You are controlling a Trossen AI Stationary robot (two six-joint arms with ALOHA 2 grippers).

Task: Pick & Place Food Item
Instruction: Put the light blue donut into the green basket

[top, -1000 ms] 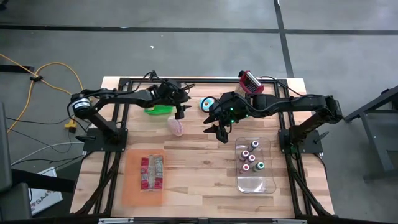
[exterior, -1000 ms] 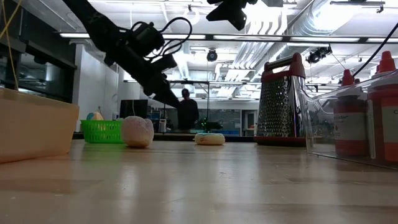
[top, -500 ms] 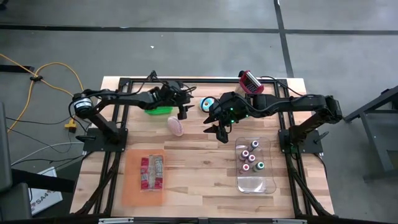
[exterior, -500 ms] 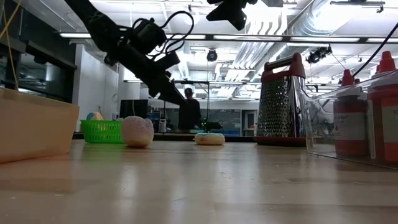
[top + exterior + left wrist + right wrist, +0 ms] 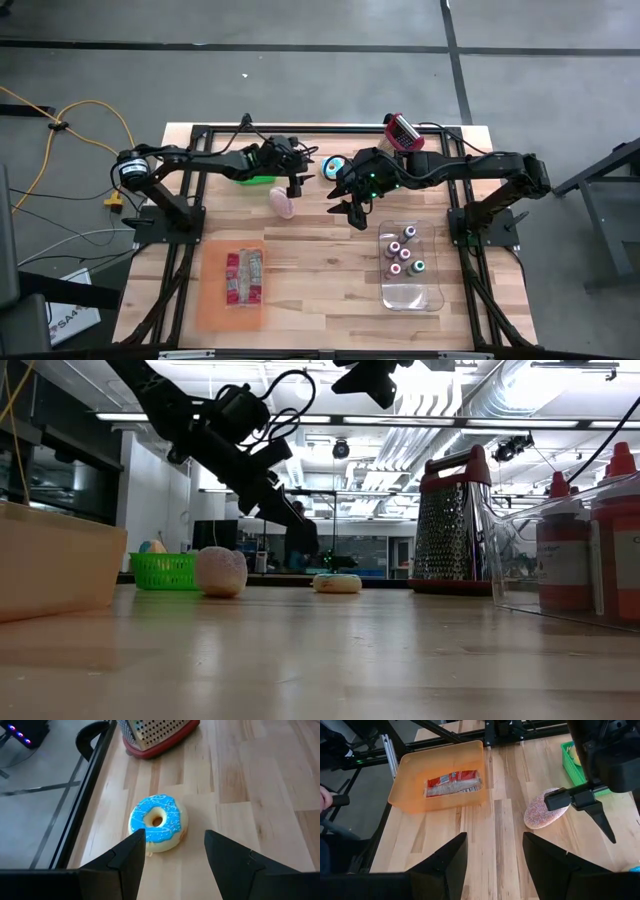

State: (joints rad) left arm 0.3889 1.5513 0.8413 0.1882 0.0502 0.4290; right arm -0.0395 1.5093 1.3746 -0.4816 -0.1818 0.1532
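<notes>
A blue-frosted donut lies flat on the wooden table, also seen from above as the blue donut. My left gripper is open. It hovers just short of the donut, slanting down toward it and touching nothing. From above, the left gripper is between the donut and a pink sprinkled round food item on the table. My right gripper hangs open and empty above the table's middle.
A green basket and a metal grater stand along the far edge. Near left is an orange tray holding a wrapped packet. Near right is a clear bin with several bottles.
My left gripper has moved toward the table's right edge, past the pink food item and closer to the blue donut. Its fingers have kept the same gap. The right arm has kept still.
</notes>
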